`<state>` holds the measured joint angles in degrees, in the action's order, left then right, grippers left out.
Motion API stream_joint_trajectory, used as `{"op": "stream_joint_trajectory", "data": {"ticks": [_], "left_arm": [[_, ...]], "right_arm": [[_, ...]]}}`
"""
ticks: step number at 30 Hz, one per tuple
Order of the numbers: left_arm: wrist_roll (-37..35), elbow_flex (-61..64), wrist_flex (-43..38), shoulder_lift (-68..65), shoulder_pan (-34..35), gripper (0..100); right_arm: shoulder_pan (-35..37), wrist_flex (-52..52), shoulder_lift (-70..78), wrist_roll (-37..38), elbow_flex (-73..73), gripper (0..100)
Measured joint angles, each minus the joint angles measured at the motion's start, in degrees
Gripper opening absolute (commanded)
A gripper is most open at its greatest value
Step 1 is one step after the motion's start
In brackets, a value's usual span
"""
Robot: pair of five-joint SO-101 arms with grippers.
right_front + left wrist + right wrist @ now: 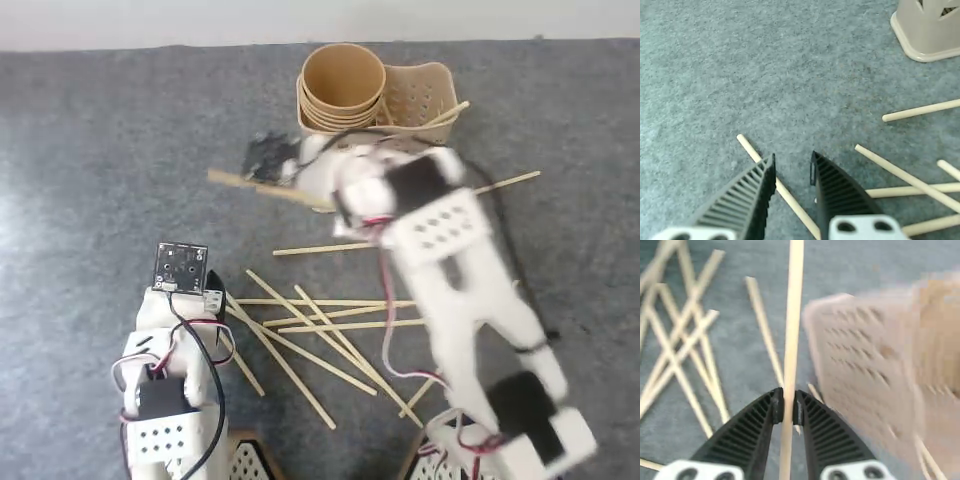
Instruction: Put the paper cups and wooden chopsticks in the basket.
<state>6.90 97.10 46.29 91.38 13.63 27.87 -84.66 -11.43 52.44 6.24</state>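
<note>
A beige slotted basket point(425, 92) stands at the far side of the table with a stack of paper cups point(343, 80) in its left end and a couple of chopsticks leaning in it. My right gripper point(788, 407) is shut on a wooden chopstick point(794, 315), close beside the basket wall point(865, 365). In the high view that held chopstick point(250, 185) lies crosswise just in front of the cups, under the dark gripper point(272, 157). My left gripper point(792, 162) is open a little, low over a loose chopstick point(752, 152) on the carpet.
Several loose chopsticks point(320, 320) lie crossed on the grey carpet between the two arms; another chopstick point(508, 181) lies right of the right arm. The basket corner point(927, 35) is far off from the left gripper. The right arm's cables point(385, 330) hang over the pile.
</note>
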Motion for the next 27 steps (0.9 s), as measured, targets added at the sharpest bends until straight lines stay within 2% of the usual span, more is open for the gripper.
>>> {"op": "stream_joint_trajectory", "data": {"ticks": [5, 13, 21, 27], "left_arm": [[0.0, 0.0, 0.0, 0.0, 0.0, 11], [0.0, 0.0, 0.0, 0.0, 0.0, 11], [0.0, 0.0, 0.0, 0.0, 0.0, 11], [0.0, 0.0, 0.0, 0.0, 0.0, 11]], "right_arm": [[-7.03, 3.69, -7.38, -2.02, 0.0, 0.7], [-8.79, 19.69, -14.77, -10.29, 0.0, 0.7], [-15.03, 44.04, -13.36, -21.45, -3.08, 0.7], [-15.65, 63.65, -11.43, -35.6, -12.57, 0.6]]}}
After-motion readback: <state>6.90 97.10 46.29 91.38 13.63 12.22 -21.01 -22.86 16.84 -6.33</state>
